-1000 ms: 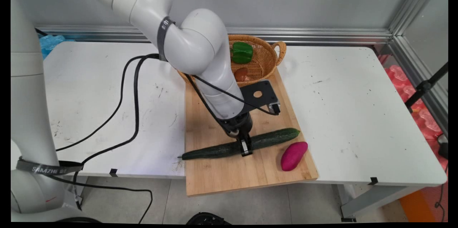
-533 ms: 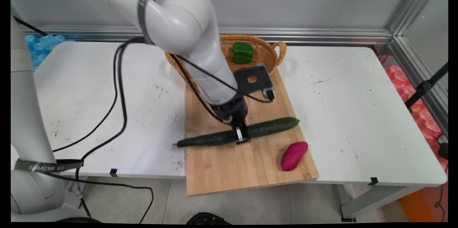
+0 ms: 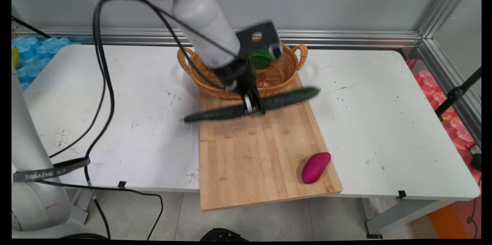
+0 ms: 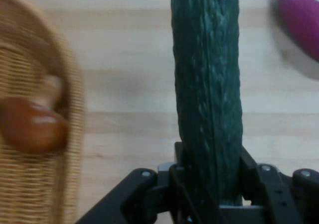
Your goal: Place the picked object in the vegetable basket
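So nearest the camera there's a purple sweet potato [image 3: 315, 167] sitting on the near right corner of the wooden cutting board [image 3: 253, 160]. Further back, the gripper [image 3: 253, 107] is clamped around the middle of a long cucumber [image 3: 250, 105], holding it roughly level in the air above the board's far end, one tip sticking out past the board's left edge. Right behind the board is a wicker basket [image 3: 286, 70] with a green pepper [image 3: 260, 57] and something brownish-red [image 4: 31, 125] inside.

White arm reaching in from upper left, wrist angled downward, gripper [image 3: 253, 105] raised, fingers [image 4: 182, 157] clamped together
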Robot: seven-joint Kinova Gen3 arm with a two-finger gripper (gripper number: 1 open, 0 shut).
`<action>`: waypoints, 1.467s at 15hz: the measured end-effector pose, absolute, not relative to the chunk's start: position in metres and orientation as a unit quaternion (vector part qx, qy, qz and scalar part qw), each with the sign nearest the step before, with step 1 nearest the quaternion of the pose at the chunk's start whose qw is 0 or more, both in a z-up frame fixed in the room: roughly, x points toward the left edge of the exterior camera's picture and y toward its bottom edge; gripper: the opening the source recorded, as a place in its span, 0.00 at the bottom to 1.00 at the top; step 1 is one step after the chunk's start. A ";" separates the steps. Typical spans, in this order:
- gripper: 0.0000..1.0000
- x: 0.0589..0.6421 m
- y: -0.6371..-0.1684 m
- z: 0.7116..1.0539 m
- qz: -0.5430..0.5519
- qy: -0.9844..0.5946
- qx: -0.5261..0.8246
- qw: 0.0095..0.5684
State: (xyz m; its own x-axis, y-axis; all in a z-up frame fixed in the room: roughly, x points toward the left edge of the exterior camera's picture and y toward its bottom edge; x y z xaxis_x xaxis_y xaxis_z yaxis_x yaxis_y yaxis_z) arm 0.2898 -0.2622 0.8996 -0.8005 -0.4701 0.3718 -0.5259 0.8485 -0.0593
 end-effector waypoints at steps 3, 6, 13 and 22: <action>0.00 0.310 -0.285 0.926 0.104 -0.941 0.264 0.186; 0.00 0.329 -0.313 0.948 0.129 -0.937 0.260 0.196; 0.00 0.351 -0.378 0.957 0.165 -0.938 0.228 0.204; 0.00 0.359 -0.434 0.912 0.157 -0.945 0.199 0.206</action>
State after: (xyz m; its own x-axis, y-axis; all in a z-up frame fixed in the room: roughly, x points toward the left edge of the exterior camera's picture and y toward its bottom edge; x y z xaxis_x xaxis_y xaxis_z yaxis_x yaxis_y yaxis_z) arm 0.3590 -0.4337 0.9124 -0.8363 -0.3117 0.4511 -0.4405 0.8718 -0.2142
